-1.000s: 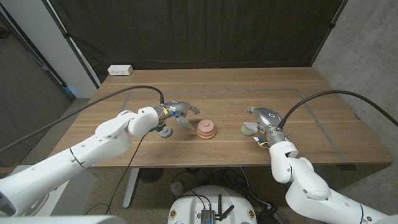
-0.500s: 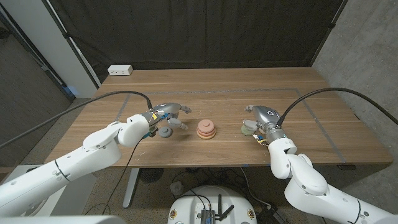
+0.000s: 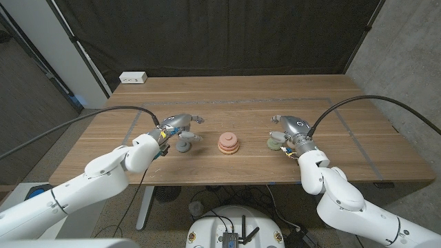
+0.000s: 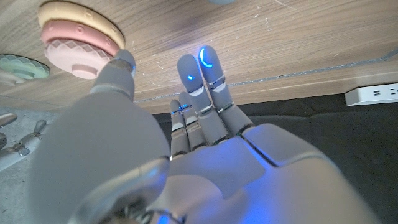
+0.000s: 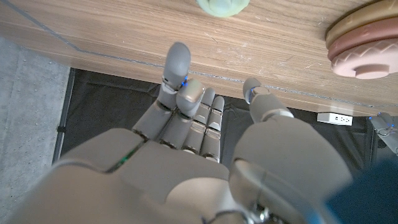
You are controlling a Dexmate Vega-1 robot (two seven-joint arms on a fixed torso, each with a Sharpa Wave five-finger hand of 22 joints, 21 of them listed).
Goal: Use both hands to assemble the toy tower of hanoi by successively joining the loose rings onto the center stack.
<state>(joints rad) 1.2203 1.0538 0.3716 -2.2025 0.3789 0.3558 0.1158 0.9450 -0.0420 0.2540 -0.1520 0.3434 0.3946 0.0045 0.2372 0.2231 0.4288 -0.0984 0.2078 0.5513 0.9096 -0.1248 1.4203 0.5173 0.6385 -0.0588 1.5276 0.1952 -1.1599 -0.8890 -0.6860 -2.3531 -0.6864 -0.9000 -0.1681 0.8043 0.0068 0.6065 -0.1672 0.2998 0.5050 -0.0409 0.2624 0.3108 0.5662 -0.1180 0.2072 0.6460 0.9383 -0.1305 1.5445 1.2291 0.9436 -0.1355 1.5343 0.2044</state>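
The center stack (image 3: 229, 142) of pink rings on a tan ring stands mid-table; it also shows in the left wrist view (image 4: 78, 37) and the right wrist view (image 5: 367, 37). A grey-blue ring (image 3: 183, 145) lies left of it, just under my left hand (image 3: 178, 127), which holds nothing, its fingers (image 4: 199, 93) stretched out. A pale green ring (image 3: 275, 143) lies right of the stack, below my right hand (image 3: 289, 131). That hand is empty too, fingers (image 5: 177, 81) apart, with the green ring (image 5: 224, 6) below them.
A white power strip (image 3: 133, 78) sits at the table's far left corner. Black cables run from both forearms out over the table's sides. A dark curtain hangs behind the wooden table (image 3: 241, 103).
My left hand has drawn back to the left, away from the stack, and now hovers over the grey-blue ring. The right hand has hardly moved.
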